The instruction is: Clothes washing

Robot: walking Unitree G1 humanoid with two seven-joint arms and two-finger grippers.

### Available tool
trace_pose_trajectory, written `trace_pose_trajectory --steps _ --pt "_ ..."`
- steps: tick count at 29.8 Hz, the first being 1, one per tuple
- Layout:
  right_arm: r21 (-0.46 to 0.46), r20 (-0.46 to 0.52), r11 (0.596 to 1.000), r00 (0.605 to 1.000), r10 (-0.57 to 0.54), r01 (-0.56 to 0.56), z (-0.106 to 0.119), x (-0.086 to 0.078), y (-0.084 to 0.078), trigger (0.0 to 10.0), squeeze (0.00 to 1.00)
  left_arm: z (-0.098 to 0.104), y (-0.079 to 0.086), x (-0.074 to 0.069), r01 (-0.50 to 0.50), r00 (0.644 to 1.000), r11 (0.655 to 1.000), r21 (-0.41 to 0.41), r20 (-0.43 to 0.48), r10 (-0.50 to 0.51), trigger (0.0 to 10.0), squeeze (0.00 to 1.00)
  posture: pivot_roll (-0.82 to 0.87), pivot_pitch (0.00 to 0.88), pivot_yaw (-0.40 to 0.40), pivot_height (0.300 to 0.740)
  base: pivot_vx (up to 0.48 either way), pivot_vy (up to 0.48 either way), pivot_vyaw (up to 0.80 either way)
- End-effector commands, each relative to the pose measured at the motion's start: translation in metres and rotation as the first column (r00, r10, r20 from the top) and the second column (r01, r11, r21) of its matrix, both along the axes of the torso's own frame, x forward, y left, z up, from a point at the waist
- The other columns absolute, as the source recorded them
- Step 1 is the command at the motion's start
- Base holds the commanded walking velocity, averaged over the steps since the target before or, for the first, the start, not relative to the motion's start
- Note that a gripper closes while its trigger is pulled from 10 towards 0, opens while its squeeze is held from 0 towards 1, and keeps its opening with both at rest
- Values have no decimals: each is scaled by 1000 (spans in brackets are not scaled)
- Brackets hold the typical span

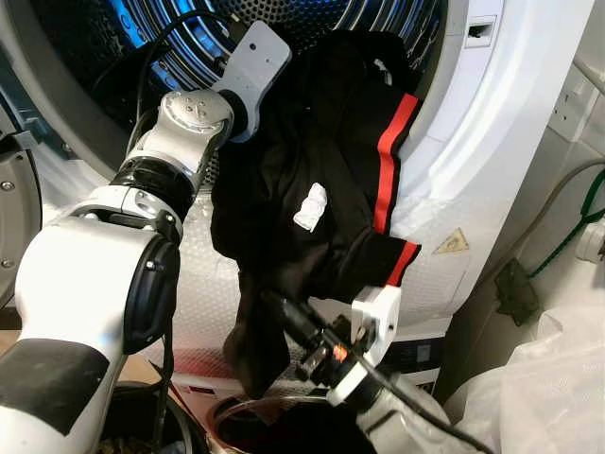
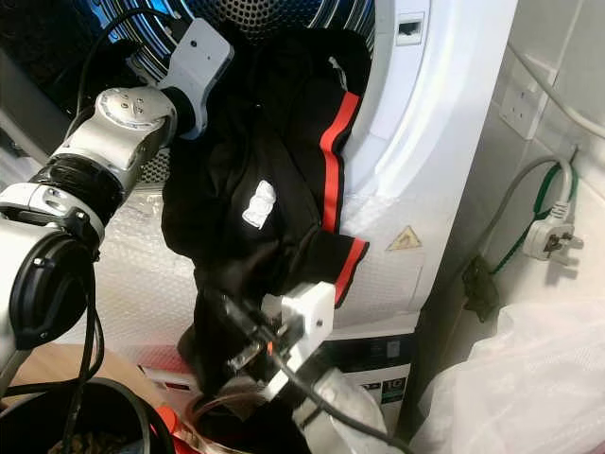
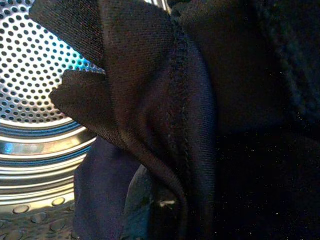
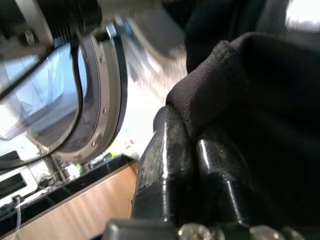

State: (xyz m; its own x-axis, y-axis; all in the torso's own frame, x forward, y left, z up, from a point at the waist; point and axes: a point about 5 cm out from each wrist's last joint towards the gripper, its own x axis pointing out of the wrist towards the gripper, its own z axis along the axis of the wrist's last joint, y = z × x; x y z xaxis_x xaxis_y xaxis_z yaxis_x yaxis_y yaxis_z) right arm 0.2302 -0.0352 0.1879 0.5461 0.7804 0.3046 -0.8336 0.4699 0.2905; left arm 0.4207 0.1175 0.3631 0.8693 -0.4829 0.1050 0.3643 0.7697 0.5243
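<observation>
A black fabric garment with red stripes and a white label (image 1: 321, 180) hangs from the round mouth of a white front-loading washing machine (image 1: 492, 142), draped down its front. The right gripper (image 1: 284, 317) is clenched on the garment's lower folds. The left gripper reaches into the perforated steel drum (image 3: 45, 100) behind the cloth; whether it grips cannot be told.

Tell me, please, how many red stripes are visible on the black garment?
2: on the black garment, a long stripe runs down its right edge, and a short one at the hem below. Folds may hide others.
</observation>
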Motion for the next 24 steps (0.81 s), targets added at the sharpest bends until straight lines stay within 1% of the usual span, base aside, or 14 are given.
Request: trace_pose_trajectory --steps 1,7,10,13,15,16,17,19,20,22,24 --pt "11 40 1000 999 21 -22 11 0 0 0 0 -9 3 1 10 998 1000 -6 -59 -11 10000 1000 -328 0 131 740 0 0 0" --pt "14 59 999 998 30 -31 16 2 1 0 0 -8 4 1 9 998 1000 -9 -55 -9 10000 1000 -325 0 130 740 0 0 0" --pt "22 118 998 991 63 -66 30 7 7 0 0 -6 6 1 8 999 1000 -16 -52 -9 10000 1000 -316 0 125 740 0 0 0" --pt "27 131 997 989 66 -70 34 9 9 0 0 -6 6 1 9 999 1000 -18 -51 -10 10000 1000 -316 0 125 740 0 0 0" --pt "29 174 996 981 81 -88 46 18 12 0 0 -4 7 0 17 999 999 -33 -49 -19 10000 1000 -311 0 121 740 0 0 0" --pt "29 174 996 981 81 -88 46 18 12 0 0 -4 7 0 17 999 999 -33 -49 -19 10000 1000 -311 0 121 740 0 0 0" --pt "14 208 993 972 114 -119 53 21 15 0 0 -3 8 0 19 999 999 -35 -49 -21 10000 1000 -307 0 120 740 0 0 0" --pt "6 240 990 961 138 -144 62 24 17 0 0 -3 9 0 24 998 999 -32 -51 -26 10000 1000 -295 0 114 740 0 0 0" --pt "5 245 989 959 143 -149 64 25 18 0 0 -1 9 -1 37 998 998 -48 -49 -39 10000 1000 -295 0 114 740 0 0 0" --pt "3 253 988 956 150 -156 67 26 20 0 0 12 8 -4 90 995 986 -143 -30 -96 10000 1000 -297 0 112 740 0 0 0" --pt "1 257 987 954 155 -161 68 27 21 0 0 29 7 -9 160 987 966 -203 19 -160 10000 1000 -299 0 113 740 0 0 0"
